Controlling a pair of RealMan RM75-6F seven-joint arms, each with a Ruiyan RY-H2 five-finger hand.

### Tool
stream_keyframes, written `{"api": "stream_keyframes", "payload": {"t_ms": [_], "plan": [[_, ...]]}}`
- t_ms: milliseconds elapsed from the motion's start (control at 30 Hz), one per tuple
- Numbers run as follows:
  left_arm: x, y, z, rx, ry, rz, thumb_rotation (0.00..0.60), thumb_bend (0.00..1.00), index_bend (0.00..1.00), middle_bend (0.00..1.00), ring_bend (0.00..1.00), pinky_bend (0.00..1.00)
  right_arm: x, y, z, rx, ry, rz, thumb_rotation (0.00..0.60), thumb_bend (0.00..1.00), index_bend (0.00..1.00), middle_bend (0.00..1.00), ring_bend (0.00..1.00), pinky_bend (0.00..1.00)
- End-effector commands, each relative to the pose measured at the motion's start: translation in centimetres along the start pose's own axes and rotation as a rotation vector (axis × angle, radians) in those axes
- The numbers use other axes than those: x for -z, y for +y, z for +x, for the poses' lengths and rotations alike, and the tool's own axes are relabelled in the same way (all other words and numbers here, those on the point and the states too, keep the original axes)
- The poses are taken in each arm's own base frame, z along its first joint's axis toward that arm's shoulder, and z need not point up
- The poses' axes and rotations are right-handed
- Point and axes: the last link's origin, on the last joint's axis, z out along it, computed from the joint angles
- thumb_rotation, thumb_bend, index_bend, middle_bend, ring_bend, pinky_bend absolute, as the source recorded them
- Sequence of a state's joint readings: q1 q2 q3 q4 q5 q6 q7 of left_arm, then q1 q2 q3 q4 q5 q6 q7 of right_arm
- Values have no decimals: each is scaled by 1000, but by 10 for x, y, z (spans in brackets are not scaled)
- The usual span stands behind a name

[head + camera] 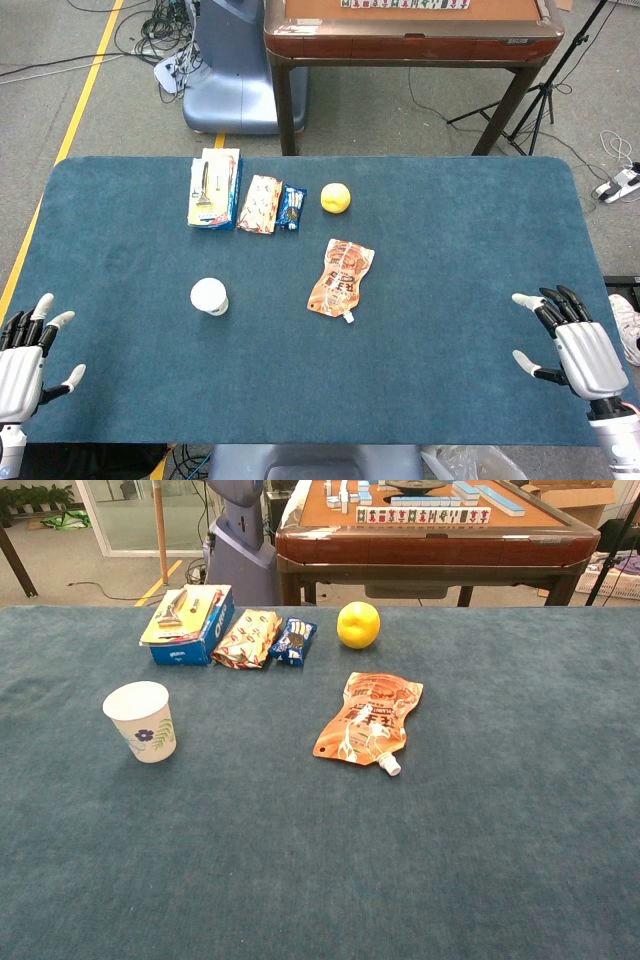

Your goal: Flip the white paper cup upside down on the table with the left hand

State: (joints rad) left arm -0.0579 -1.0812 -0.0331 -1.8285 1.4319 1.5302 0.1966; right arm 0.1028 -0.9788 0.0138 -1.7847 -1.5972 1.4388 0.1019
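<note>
The white paper cup (209,296) stands upright, mouth up, on the blue table (450,250), left of centre; the chest view shows the cup (143,721) with a blue flower print on its side. My left hand (25,355) hovers at the table's near left corner, fingers spread and holding nothing, well to the left of the cup. My right hand (572,345) is at the near right edge, also with fingers apart and empty. Neither hand shows in the chest view.
An orange spouted pouch (341,277) lies right of the cup. Along the far side sit a blue box (213,188), two snack packets (261,203) (292,207) and a yellow fruit (335,198). A brown table (410,30) stands beyond.
</note>
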Motion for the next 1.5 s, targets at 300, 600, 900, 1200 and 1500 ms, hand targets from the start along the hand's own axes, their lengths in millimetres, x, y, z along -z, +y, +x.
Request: {"api": "stream_keyframes", "payload": {"t_ms": [300, 600, 900, 1200, 1500], "plan": [[-10, 7, 3, 15, -1, -48, 600, 206, 200, 0, 0, 0, -2, -6, 2, 1, 18, 28, 600, 225, 231, 269, 103, 78], [-53, 32, 6, 92, -63, -191, 600, 206, 200, 0, 0, 0, -5, -14, 9, 18, 46, 48, 600, 225, 231, 269, 103, 78], [-112, 78, -3, 96, -176, -331, 600, 206, 190, 0, 0, 0, -7, -19, 12, 41, 51, 52, 600, 225, 231, 269, 103, 78], [-146, 120, -28, -9, -317, -408, 600, 206, 137, 0, 0, 0, -8, -17, 11, 40, 47, 43, 600, 225, 231, 269, 103, 78], [-171, 138, -53, -78, -383, -395, 600, 206, 139, 0, 0, 0, -7, -11, 9, 29, 46, 28, 600, 225, 231, 269, 103, 78]]}}
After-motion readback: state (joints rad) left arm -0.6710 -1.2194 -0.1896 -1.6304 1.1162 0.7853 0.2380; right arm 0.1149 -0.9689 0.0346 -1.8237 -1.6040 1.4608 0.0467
